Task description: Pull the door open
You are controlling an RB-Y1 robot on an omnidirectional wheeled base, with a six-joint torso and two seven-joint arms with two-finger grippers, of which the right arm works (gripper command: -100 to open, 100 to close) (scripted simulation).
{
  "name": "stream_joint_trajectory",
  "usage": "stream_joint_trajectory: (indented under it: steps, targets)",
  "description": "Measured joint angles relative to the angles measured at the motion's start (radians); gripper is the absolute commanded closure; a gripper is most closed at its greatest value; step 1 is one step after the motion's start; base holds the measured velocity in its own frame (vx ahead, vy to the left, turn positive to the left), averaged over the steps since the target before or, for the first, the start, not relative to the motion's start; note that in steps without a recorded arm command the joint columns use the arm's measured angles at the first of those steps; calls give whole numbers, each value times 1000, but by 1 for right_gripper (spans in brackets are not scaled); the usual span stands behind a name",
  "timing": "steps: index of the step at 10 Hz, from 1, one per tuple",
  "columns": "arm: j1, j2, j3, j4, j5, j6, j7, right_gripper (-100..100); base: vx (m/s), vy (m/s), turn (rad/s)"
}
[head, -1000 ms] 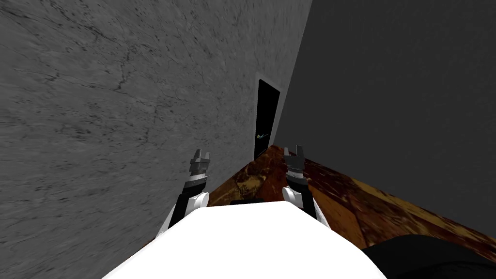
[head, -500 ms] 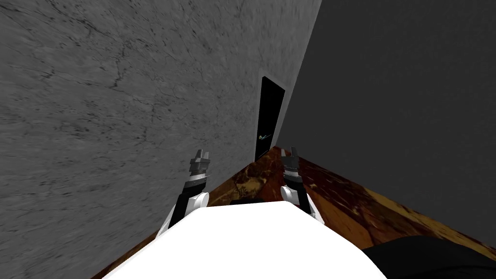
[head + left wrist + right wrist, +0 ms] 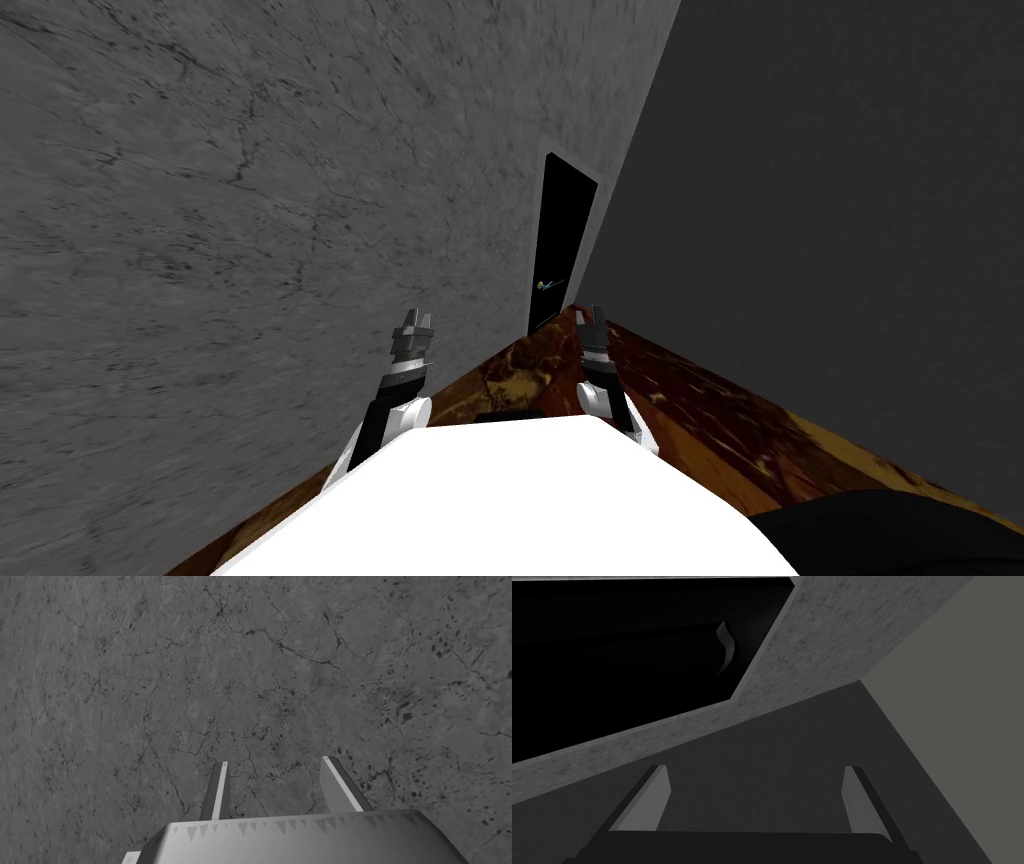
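Observation:
A black door (image 3: pixel 563 240) stands in the grey veined wall (image 3: pixel 250 200) at the far end of a narrow passage, with a small pale lever handle (image 3: pixel 548 284) at mid height. My right gripper (image 3: pixel 589 316) is open, held low in front of the door and well short of it. In the right wrist view, the black door (image 3: pixel 612 666) and its curved handle (image 3: pixel 726 646) lie beyond the open right gripper (image 3: pixel 757 776). My left gripper (image 3: pixel 413 322) is open beside the veined wall, and the left wrist view has the left gripper (image 3: pixel 275 763) facing that wall.
A plain dark grey wall (image 3: pixel 850 250) closes the right side and meets the veined wall just past the door. The glossy brown mottled floor (image 3: pixel 700 400) forms a narrow wedge between the two walls.
The whole head view has shifted, so I have moved; the door now sits a little further right. My right hand has swung slightly left and turned edge-on. The left arm holds still.

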Motion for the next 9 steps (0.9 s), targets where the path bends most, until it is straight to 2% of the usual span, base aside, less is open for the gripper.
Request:
stream_joint_trajectory:
  steps: [4, 8, 9]
  targets:
    - [-43, -14, 1, 92, 2, -2, -1, -100, 76, -115, 130]
    - [-98, -36, -5, 204, 0, -7, -8, -100, 73, -105, 128]
    - [-118, -43, -7, 247, 0, -15, -10, -100, 82, -131, 155]
